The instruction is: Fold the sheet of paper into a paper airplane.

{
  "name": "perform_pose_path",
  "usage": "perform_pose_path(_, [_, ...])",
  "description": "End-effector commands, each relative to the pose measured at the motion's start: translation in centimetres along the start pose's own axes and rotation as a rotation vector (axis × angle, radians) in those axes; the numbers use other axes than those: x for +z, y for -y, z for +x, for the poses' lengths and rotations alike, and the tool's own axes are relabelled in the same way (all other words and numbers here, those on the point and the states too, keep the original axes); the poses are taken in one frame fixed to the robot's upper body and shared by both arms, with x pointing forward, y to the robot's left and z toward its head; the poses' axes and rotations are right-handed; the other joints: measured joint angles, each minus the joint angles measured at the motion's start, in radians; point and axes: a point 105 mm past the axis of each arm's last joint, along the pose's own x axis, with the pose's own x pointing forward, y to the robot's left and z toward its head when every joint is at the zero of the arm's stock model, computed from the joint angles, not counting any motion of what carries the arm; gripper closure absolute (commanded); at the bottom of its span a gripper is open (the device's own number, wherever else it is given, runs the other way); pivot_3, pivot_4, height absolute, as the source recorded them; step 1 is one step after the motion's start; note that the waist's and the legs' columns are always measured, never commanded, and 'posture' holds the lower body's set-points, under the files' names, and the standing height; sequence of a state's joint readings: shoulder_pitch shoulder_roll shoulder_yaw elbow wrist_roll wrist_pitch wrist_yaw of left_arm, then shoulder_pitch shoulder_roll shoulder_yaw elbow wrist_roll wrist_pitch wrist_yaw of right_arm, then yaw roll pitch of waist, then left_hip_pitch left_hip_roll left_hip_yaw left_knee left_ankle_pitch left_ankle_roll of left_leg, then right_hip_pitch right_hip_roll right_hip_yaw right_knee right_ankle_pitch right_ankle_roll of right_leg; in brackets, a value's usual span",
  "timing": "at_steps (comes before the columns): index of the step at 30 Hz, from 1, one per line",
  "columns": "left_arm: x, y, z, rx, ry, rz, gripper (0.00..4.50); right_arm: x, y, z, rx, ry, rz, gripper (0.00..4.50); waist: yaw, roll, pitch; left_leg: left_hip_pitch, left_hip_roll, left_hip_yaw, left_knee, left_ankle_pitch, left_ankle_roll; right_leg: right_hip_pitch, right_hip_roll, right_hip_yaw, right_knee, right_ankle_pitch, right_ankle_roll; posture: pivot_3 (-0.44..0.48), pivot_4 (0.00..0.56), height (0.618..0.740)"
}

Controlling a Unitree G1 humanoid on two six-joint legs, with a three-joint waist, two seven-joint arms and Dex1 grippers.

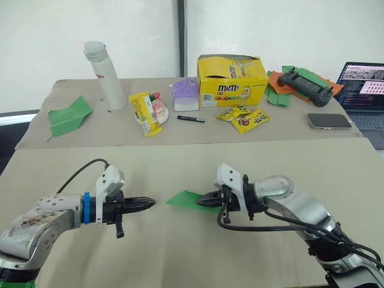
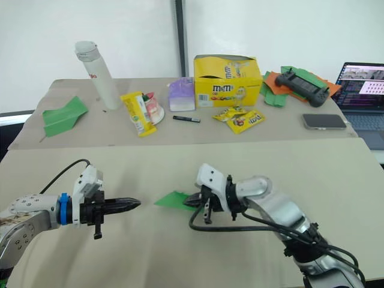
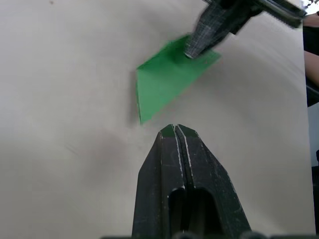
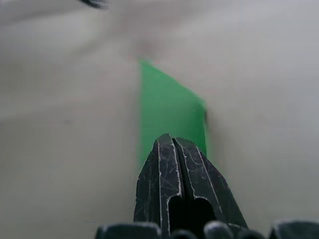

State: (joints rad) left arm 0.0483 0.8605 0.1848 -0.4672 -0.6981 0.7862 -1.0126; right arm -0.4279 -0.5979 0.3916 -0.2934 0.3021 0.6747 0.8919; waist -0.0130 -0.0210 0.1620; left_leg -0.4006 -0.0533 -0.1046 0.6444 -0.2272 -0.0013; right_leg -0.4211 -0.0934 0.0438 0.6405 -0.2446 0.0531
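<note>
Paper airplane (image 1: 187, 199), a small folded green wedge, lies flat on the near worktop (image 1: 180, 252) between both arms. Right end effector (image 1: 207, 198), fingers pressed together, tip bearing on the wedge's right end. Left end effector (image 1: 146, 204) also closed, empty, just left of the paper. Judgement: open right gripper, keep left tip off the paper.

I can read "m&m's" on the front of the open yellow cardboard box (image 1: 232, 81) near my tabletop's far edge and on the yellow candy packets (image 1: 243, 118) lying just in front of it.
</note>
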Motion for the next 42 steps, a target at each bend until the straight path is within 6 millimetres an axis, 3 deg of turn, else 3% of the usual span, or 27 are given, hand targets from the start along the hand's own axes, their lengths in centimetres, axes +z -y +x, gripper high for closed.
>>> perform_pose_path(1, [1.0, 0.2, -0.3, 0.017, 0.020, 0.059, 4.50, 2.7, 2.7, -0.9, -0.113, 0.086, -0.076, 4.48, -0.001, 0.000, 0.000, 0.000, 0.000, 0.000, 0.000, 0.000, 0.000, 0.000, 0.000, 0.000, 0.001, 0.000, 0.000, 0.000, 0.150, 0.740])
perform_pose_path(8, [0.8, -0.1, -0.6, 0.019, 0.032, 0.055, 4.50, 5.3, 3.9, -3.1, -0.128, 0.157, -0.085, 4.48, -0.001, 0.000, 0.000, 0.000, 0.001, 0.000, -0.001, 0.001, -0.001, -0.001, 0.001, 0.000, 0.001, 0.000, 0.000, 0.000, 0.150, 0.740])
perform_pose_path(12, [0.8, -0.2, -0.6, 0.020, 0.029, 0.062, 4.50, 6.4, 2.5, -3.7, -0.061, 0.168, -0.106, 4.48, -0.001, 0.000, 0.000, 0.000, 0.000, 0.000, -0.001, 0.001, -0.001, -0.001, 0.001, 0.000, 0.002, 0.000, -0.001, 0.000, 0.150, 0.740])
perform_pose_path(16, [0.4, -0.4, -0.4, 0.033, 0.013, 0.083, 4.50, 5.0, 0.4, -3.0, 0.049, 0.018, -0.205, 3.35, -0.001, 0.000, 0.000, 0.000, 0.001, 0.000, 0.000, 0.001, -0.001, 0.000, 0.001, 0.000, 0.002, 0.000, 0.000, 0.000, 0.150, 0.740])
perform_pose_path(19, [0.5, -0.6, -0.3, 0.058, 0.014, 0.113, 4.50, 4.6, 0.5, -2.1, 0.029, -0.018, -0.256, 2.28, -0.004, 0.000, 0.000, 0.000, 0.001, 0.000, 0.000, 0.001, -0.001, 0.000, 0.001, 0.000, 0.002, 0.000, 0.000, 0.000, 0.150, 0.740])
perform_pose_path(22, [1.0, -1.2, -0.3, 0.109, 0.058, 0.134, 4.50, 4.5, 0.6, -1.3, 0.019, -0.033, -0.272, 2.28, -0.004, 0.000, 0.000, 0.000, 0.001, 0.000, 0.000, 0.001, -0.001, -0.001, 0.001, 0.000, 0.002, 0.000, -0.001, 0.000, 0.150, 0.740])
perform_pose_path(30, [1.8, -1.9, -1.0, 0.180, 0.100, 0.166, 1.96, 4.5, 1.6, -0.2, -0.034, -0.033, -0.258, 2.24, -0.002, 0.000, 0.000, 0.000, 0.000, 0.000, 0.000, 0.001, -0.001, -0.001, 0.001, 0.000, 0.003, 0.000, -0.001, 0.000, 0.150, 0.740])
perform_pose_path(36, [1.7, -1.9, -1.2, 0.211, 0.081, 0.179, 0.02, 3.0, 1.1, 0.4, 0.016, -0.081, -0.256, 2.24, -0.002, 0.000, 0.000, 0.000, 0.000, 0.000, 0.000, 0.001, -0.001, -0.001, 0.001, 0.000, 0.003, 0.000, -0.001, 0.000, 0.150, 0.740])
perform_pose_path(42, [1.7, -2.5, -1.1, 0.223, 0.084, 0.190, 0.00, 3.9, 1.6, -0.4, 0.002, -0.055, -0.245, 4.12, -0.002, 0.000, 0.000, 0.001, 0.000, 0.000, 0.000, 0.001, -0.001, -0.001, 0.001, 0.000, 0.004, 0.000, -0.001, 0.000, 0.150, 0.740])
